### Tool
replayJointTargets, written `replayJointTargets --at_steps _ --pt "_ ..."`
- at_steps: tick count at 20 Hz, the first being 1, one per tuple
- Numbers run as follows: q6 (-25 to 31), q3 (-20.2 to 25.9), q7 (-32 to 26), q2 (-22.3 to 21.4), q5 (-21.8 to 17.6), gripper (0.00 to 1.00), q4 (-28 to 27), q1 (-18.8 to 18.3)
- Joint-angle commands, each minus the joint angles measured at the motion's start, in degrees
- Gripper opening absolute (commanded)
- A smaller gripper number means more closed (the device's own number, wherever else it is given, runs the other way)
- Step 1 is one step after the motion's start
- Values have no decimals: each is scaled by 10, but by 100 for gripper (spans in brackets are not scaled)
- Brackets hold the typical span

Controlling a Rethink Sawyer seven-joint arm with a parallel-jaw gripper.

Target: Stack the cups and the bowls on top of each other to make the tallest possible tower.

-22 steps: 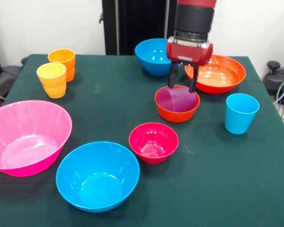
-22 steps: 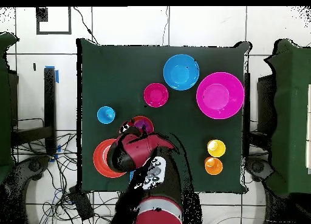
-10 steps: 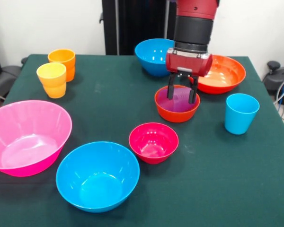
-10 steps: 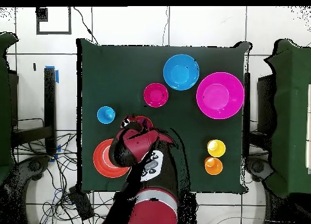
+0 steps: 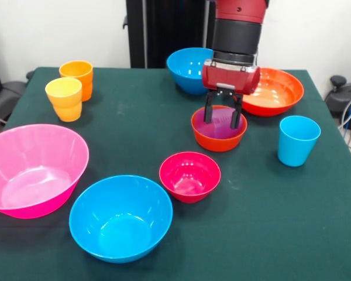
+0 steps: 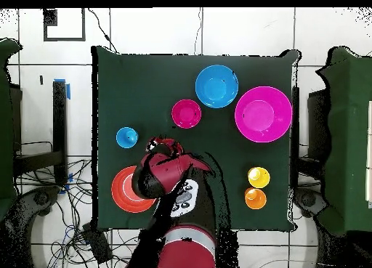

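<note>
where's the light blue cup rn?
Front view: light blue cup stands upright at the table's right side, right of the small orange-red bowl, below the wide orange-red bowl.

Six bowls [image 5: 120, 215]; four cups [image 5: 298, 140]

A small orange-red bowl [image 5: 219, 130] with a purple cup [image 5: 221, 125] lying inside it is seen mid-table, beside a wide orange-red bowl [image 5: 273, 91] and a light blue cup [image 5: 298, 140]. A small magenta bowl [image 5: 189, 176], one of the two blue bowls [image 5: 120, 218] and a large pink bowl [image 5: 32, 168] are set upright nearer the front. An orange cup [image 5: 76, 78] and a yellow-orange cup [image 5: 64, 98] are stood touching at the far left.
</note>
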Motion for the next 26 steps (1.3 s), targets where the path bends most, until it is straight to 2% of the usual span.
replayJointTargets --at_steps 1,6,13,20,23,26 --pt "86 46 -36 -14 -14 100 -11 -15" --pt "100 107 -52 -4 -29 100 45 -60" --pt "43 62 -30 40 -52 100 43 -46" --pt "2 80 -11 89 -63 100 45 -60" --pt "-1 106 -3 104 -61 100 58 -71" --pt "11 140 -4 100 -59 100 86 -91"
